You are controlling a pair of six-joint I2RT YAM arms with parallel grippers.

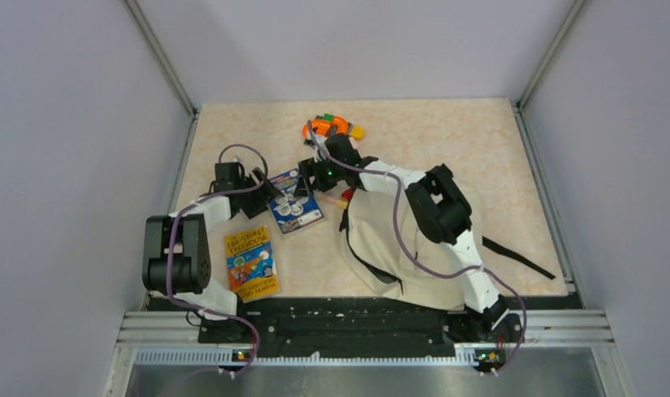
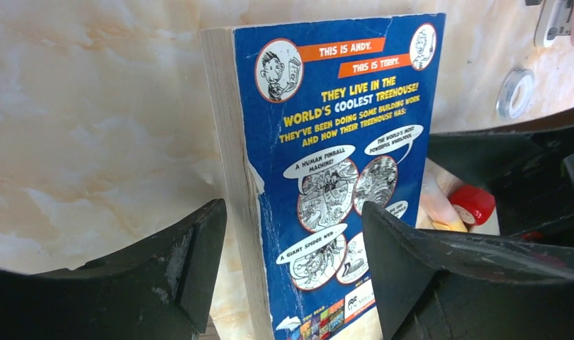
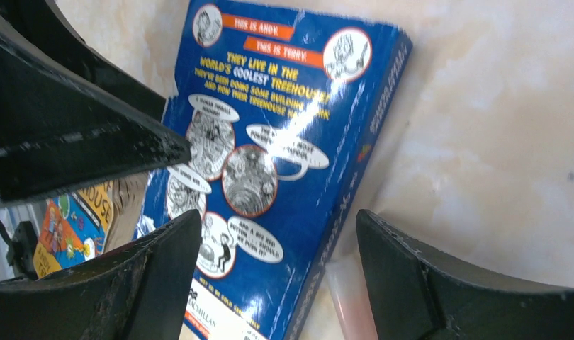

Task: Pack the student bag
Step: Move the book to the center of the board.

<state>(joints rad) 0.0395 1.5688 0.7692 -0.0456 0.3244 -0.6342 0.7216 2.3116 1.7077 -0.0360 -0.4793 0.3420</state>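
The student bag point(image 1: 373, 236) is a cream backpack lying on the right of the table under my right arm, with a black strap point(image 1: 518, 256) trailing right. A blue paperback point(image 1: 295, 203) lies left of the bag. It also shows in the left wrist view point(image 2: 341, 142) and the right wrist view point(image 3: 270, 142). My left gripper point(image 1: 259, 188) point(image 2: 295, 262) is open, its jaws either side of the book's page edge. My right gripper point(image 1: 317, 175) point(image 3: 277, 269) is open over the book's spine side, empty.
An orange-and-yellow book point(image 1: 251, 262) lies near the left arm's base. An orange toy point(image 1: 332, 126) sits at the back. A red-capped stick point(image 2: 472, 204) and a pale pink tube point(image 3: 348, 297) lie beside the blue book. A tape roll point(image 2: 514, 92) lies farther off.
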